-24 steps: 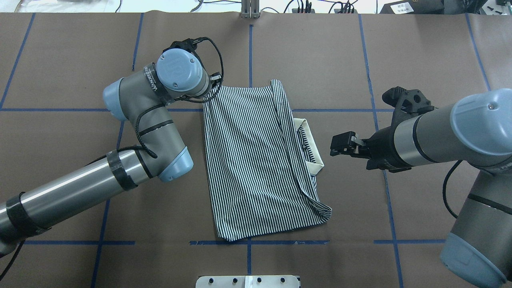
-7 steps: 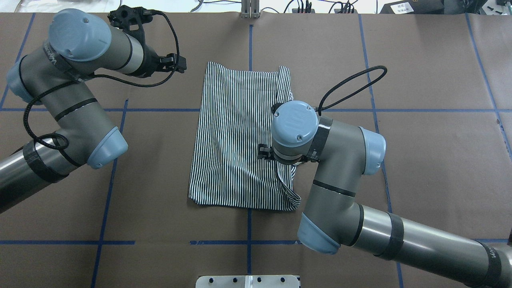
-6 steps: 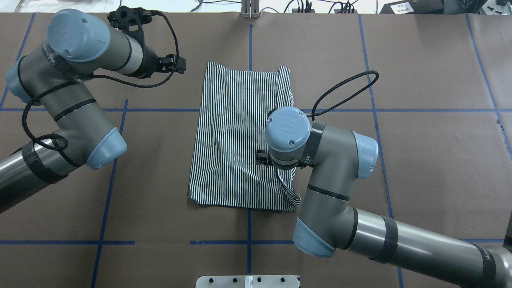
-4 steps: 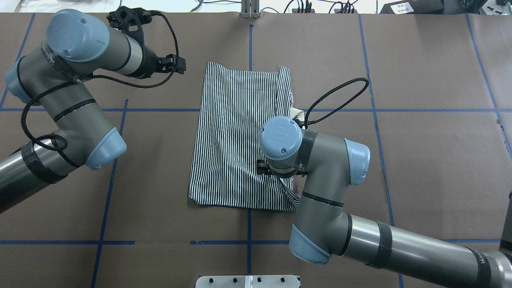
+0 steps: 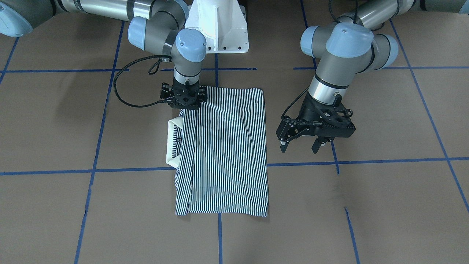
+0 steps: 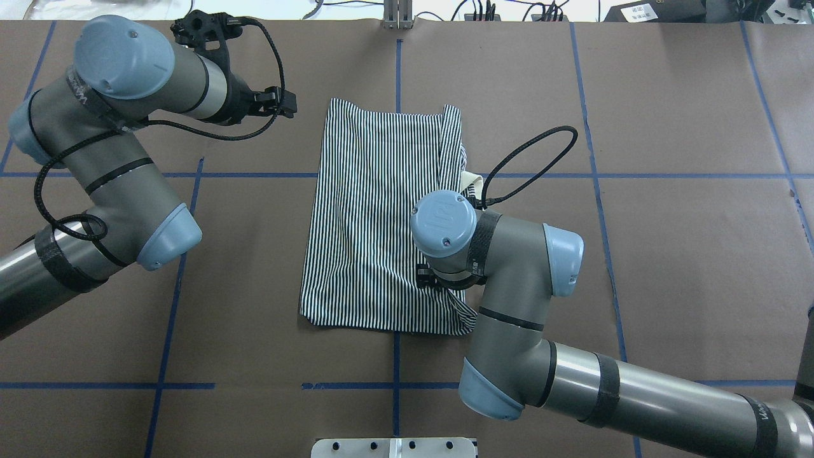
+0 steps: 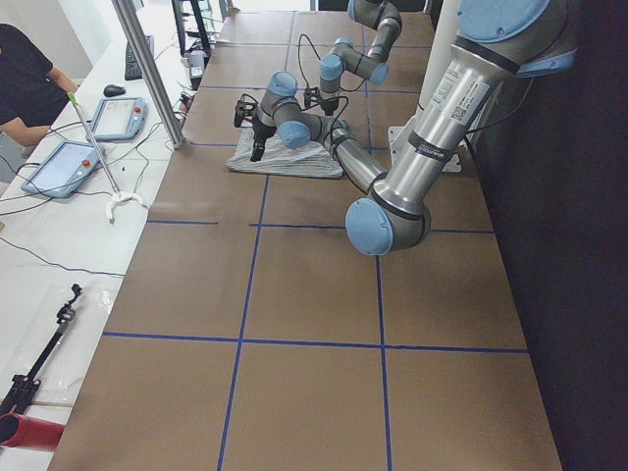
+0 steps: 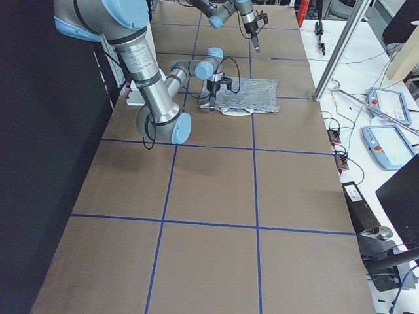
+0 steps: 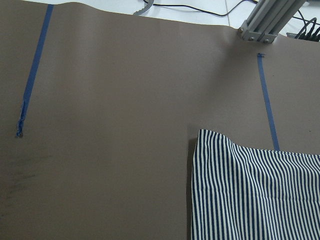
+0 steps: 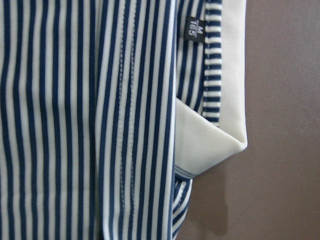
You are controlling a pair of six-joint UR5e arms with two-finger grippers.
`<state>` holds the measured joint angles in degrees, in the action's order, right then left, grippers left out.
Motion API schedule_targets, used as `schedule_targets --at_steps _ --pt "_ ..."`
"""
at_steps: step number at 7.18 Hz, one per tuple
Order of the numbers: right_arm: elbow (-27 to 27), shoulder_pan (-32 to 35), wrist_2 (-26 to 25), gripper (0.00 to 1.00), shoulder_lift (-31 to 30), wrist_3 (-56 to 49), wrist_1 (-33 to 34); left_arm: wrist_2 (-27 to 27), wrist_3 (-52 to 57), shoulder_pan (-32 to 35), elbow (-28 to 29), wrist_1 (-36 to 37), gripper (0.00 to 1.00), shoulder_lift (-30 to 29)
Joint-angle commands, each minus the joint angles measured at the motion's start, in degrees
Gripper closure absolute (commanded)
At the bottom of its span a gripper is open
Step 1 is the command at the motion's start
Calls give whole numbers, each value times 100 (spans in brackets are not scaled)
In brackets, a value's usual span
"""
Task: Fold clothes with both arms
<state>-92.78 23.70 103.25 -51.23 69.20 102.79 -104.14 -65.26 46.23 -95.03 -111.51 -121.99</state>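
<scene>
Right claw sliding down-frame overhead along right edge of polo shirt, grip: cannot tell | left claw hovering spread, upper left | polo shirt lying folded mid-desk | advice: pinching both layers before lifting

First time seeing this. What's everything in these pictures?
polo shirt: one, navy-and-white stripes, folded at the table's middle
collar: one, cream, poking from the shirt's edge on the robot's right
size label: one, black, inside the collar
table: one, brown cover with blue tape grid
pedestal: one, white, at the robot's edge
handheld screens: two, grey, on the white side bench
person: one, dark top, at that bench
left arm: one, grey with light-blue caps, fingers open, in the air beside the shirt
right arm: one, same colours, pointing down at the shirt's near-robot edge, fingers hidden
</scene>
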Motion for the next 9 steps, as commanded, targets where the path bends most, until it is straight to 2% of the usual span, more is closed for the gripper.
schedule_targets --at_steps 1,7,9 --pt "-3 3 11 0 7 -90 204 -1 -30 -9 2 -20 0 -9" --pt "-161 196 19 0 -80 -451 812 -1 -57 -18 2 -28 0 -62" --pt "-379 266 11 0 -159 -564 1258 -1 -92 -27 2 -37 0 -80"
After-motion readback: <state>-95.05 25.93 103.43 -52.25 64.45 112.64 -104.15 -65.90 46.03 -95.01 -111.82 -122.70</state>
